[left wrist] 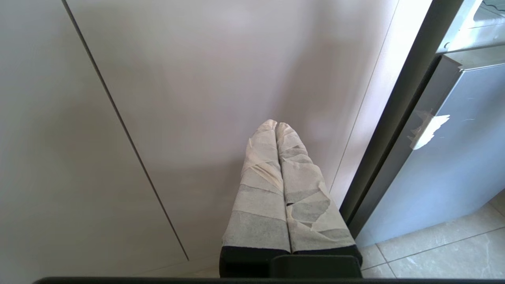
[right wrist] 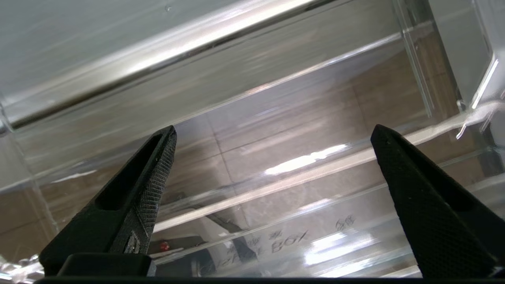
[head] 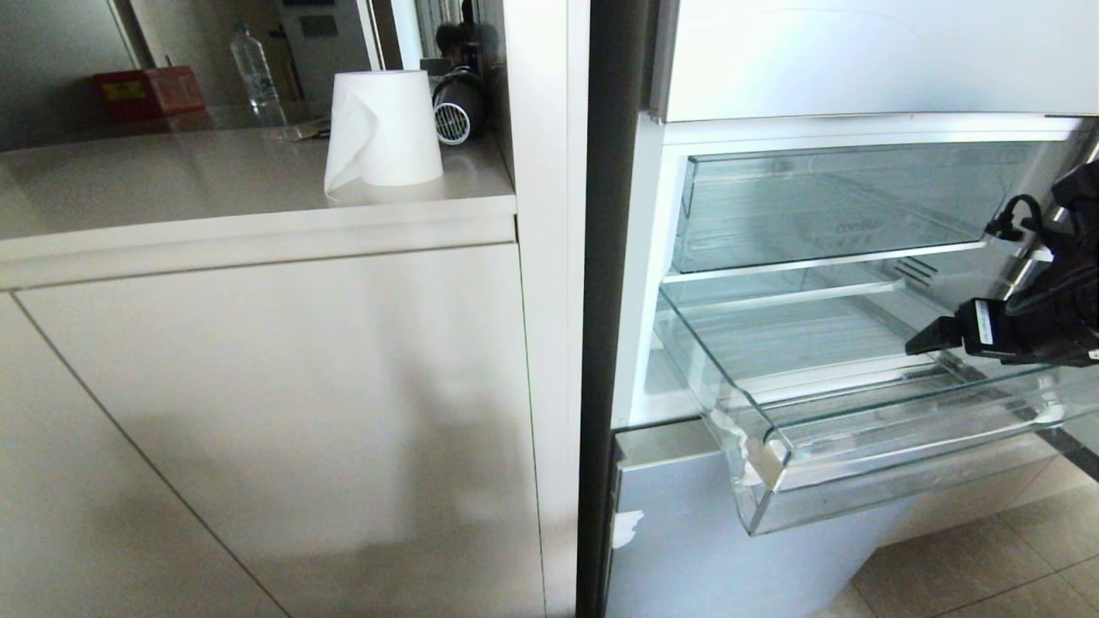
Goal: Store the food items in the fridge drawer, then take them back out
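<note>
The fridge drawer (head: 773,468), a wide, shallow tray of clear plastic, stood pulled out from the open refrigerator, its long axis running side to side across the cabinet and its thick front lip facing out into the room. White tape scraps (head: 740,446) clung to the front corner nearest the cupboard. Above it, a deeper clear drawer (head: 824,206) with faint lettering sat pushed in on its shelf. The right gripper (head: 923,342) reached in from the right over the open drawer, pointing toward the cupboard side; in the right wrist view its black textured fingers (right wrist: 154,173) stood spread wide apart with nothing between them, only clear plastic and the floor tiles seen through it beyond. No food could be made out inside the drawer. The left gripper (left wrist: 277,125) hung low before the pale cupboard door (left wrist: 197,79), its tape-wrapped fingers pressed together and empty. On the countertop (head: 172,184) stood a white paper roll (head: 382,129), a plastic bottle (head: 255,73) and a red box (head: 148,91).
</note>
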### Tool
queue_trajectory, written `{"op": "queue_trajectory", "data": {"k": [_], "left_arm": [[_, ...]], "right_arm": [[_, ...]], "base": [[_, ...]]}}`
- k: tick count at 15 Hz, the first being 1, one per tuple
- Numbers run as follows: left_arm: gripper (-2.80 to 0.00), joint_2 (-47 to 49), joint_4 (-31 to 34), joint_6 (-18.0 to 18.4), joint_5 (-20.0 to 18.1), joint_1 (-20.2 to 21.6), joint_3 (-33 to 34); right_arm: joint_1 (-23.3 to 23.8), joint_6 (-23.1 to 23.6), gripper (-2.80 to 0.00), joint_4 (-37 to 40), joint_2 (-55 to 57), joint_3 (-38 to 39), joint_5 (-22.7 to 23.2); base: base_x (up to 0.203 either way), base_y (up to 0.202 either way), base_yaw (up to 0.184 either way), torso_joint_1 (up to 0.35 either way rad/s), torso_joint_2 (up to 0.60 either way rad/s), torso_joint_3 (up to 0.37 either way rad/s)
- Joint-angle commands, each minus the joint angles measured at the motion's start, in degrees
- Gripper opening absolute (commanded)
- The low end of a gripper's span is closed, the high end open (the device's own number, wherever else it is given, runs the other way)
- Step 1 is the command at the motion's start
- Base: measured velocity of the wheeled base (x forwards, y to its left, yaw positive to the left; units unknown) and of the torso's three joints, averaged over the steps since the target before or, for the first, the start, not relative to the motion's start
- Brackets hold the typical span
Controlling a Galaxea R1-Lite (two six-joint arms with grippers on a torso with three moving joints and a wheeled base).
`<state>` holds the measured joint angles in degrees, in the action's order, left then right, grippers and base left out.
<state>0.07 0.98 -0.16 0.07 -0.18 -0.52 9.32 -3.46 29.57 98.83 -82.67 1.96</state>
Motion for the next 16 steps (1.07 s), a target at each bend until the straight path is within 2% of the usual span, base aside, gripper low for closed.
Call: {"op": "queue_trajectory", "data": {"k": [1,4,13,16], "left_arm": [[-2.80,0.01,0.02,-0.02,0.01,0.01,0.00],[-2.80,0.01,0.08,-0.02,0.01,0.01,0.00],[-2.80,0.01,-0.01,-0.02,0.01,0.01,0.00],[-2.80,0.01,-0.01,-0.02,0.01,0.01,0.00]], "right_arm": [[2.03,0.10,0.00,0.52,1.24,0.13,1.48],[3.93,0.36,0.00,1.00,-0.89,0.50,2.03],[5.45,2.82,0.00,6.93,-4.20,0.76,2.20],[5.36,2.58,0.00,5.72,-5.37,0.10,6.66]], "base": [[0.000,0.000,0.000,0.000,0.00,0.000],[0.000,0.000,0.000,0.000,0.00,0.000],[0.000,0.000,0.000,0.003,0.00,0.000],[0.000,0.000,0.000,0.000,0.00,0.000]]}}
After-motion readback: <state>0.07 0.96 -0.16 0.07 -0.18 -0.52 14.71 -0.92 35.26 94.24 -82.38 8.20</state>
